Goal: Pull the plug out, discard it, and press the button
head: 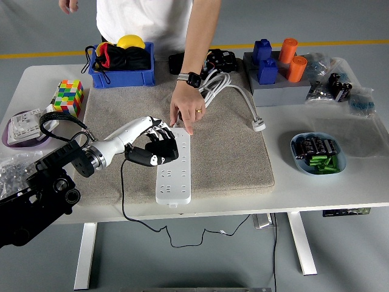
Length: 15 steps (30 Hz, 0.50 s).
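Note:
A white power strip (174,170) lies on the beige mat (225,146), long side running toward me. My left hand (157,146) is shut on a black plug (153,154) and holds it just above the strip's left side; its black cord hangs down over the table's near edge. A person's hand (187,111) presses on the strip's far end. My right arm is out of view.
A blue bin (121,64) stands at the back left, a Rubik's cube (68,97) at the left. A white cable with a plug (259,125) lies on the mat's right. A blue bowl of batteries (317,153) sits at the right, blocks (276,64) behind it.

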{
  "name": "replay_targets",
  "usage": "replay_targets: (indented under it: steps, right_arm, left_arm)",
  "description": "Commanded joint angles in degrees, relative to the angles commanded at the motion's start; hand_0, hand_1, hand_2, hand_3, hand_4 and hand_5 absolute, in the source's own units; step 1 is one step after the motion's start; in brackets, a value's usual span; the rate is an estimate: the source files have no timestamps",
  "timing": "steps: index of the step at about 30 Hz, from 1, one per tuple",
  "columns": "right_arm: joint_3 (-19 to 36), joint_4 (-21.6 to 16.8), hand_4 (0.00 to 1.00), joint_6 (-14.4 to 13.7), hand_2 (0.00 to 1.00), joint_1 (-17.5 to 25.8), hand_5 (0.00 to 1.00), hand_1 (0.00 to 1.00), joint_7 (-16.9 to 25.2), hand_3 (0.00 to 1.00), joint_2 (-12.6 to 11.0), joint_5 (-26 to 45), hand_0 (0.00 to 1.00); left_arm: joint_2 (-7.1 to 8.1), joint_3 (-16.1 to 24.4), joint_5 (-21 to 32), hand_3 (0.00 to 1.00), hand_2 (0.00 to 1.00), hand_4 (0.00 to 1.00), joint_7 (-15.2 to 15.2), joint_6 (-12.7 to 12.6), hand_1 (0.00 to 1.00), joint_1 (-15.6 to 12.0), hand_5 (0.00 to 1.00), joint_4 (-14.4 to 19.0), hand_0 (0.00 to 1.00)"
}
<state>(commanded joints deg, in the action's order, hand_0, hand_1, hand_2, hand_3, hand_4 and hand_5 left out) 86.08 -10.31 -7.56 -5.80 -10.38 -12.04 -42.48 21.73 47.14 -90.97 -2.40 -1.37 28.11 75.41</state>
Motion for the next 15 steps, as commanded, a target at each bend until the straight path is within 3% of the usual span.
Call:
replay_targets:
  steps: [9, 10, 15]
  right_arm:
    - [-0.05, 0.00, 0.662, -0.06, 0.642, -0.01, 0.482, 0.659, -0.01, 0.615, 0.05, 0.02, 0.740]
    - [-0.05, 0.00, 0.662, -0.09, 0.643, -0.01, 0.482, 0.659, 0.00, 0.615, 0.04, 0.03, 0.740]
    - [-0.06, 0.00, 0.662, -0.12, 0.643, 0.05, 0.482, 0.659, -0.08, 0.615, 0.02, -0.06, 0.740]
  left_arm:
    - [-1.35, 2.96, -0.78, 0.567, 0.379, 0.669, 1.23, -0.70, 0.314, 2.52, 0.002, -8.45, 0.528]
    - [-1.50, 2.94, -0.72, 0.596, 0.472, 0.674, 1.04, -0.53, 0.435, 2.75, 0.002, -9.46, 0.626]
    - [-2.03, 2.31, 0.40, 0.596, 0.472, 0.674, 0.83, -0.01, 0.435, 3.53, 0.002, -13.91, 0.626]
